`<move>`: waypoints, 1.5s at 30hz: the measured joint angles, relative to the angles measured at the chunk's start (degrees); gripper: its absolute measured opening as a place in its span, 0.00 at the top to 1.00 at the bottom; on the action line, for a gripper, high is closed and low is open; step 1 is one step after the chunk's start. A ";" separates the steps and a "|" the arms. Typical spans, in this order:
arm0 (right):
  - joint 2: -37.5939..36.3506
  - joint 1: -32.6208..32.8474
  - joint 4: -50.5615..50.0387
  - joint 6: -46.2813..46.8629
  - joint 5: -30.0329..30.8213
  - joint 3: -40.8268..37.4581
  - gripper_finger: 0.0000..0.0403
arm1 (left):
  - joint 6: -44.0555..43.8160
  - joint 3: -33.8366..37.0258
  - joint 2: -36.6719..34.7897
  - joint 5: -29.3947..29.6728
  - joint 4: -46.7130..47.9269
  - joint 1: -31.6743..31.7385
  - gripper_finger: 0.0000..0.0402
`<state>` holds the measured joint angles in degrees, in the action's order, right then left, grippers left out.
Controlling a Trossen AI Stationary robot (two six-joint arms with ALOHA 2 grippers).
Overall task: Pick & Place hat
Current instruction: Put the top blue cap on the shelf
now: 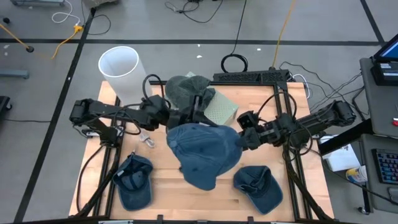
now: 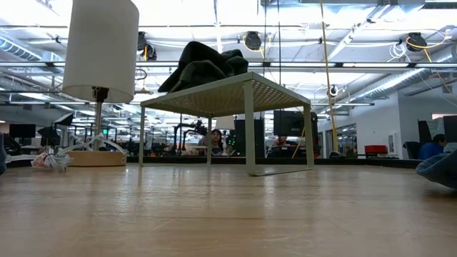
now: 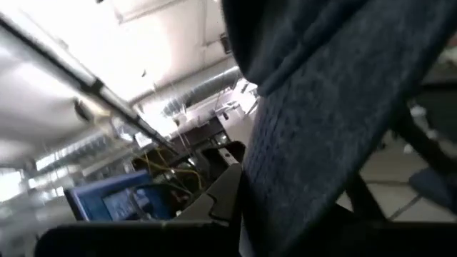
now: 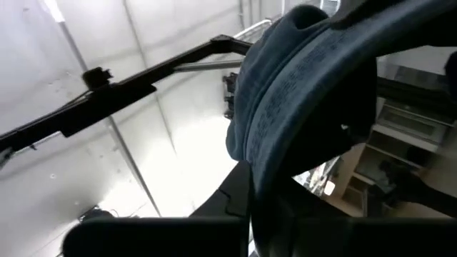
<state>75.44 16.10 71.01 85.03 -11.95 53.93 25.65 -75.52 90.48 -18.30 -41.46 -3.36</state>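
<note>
A large blue hat (image 1: 202,152) is held up over the middle of the table between both grippers; it appears lifted, and the low view does not show it at table level. My left gripper (image 1: 185,122) is at the middle of its far edge and is shut on it. My right gripper (image 1: 243,139) is at its right edge, also shut on it. A dark green hat (image 1: 186,90) lies on top of a pale mesh shelf (image 1: 221,107), seen in the low view as dark green hat (image 2: 203,66) on the shelf (image 2: 228,89). My left gripper pinches the middle of the blue hat's far edge (image 3: 285,207) between its two fingers, coming level from the table's left. The cloth rises out of the fingers and fills the wrist view. My right gripper pinches the hat's right edge (image 4: 275,168) between its fingers, coming from the table's right. A thick fold of the cloth stands up out of the fingers.
Two smaller blue hats lie on the table's near part, one at the left (image 1: 134,180) and one at the right (image 1: 260,185), the latter at the low view's right edge (image 2: 439,168). A white lamp shade (image 1: 121,65) stands at the far left. Cables run beyond the table.
</note>
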 joint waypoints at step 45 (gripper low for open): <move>-17.52 12.47 -31.04 -46.28 51.88 0.00 0.99 | -54.47 0.00 -34.19 26.54 67.05 -6.21 0.38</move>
<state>57.92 28.57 39.97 38.76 39.93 53.93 -28.82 -75.53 56.29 8.24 25.60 -9.57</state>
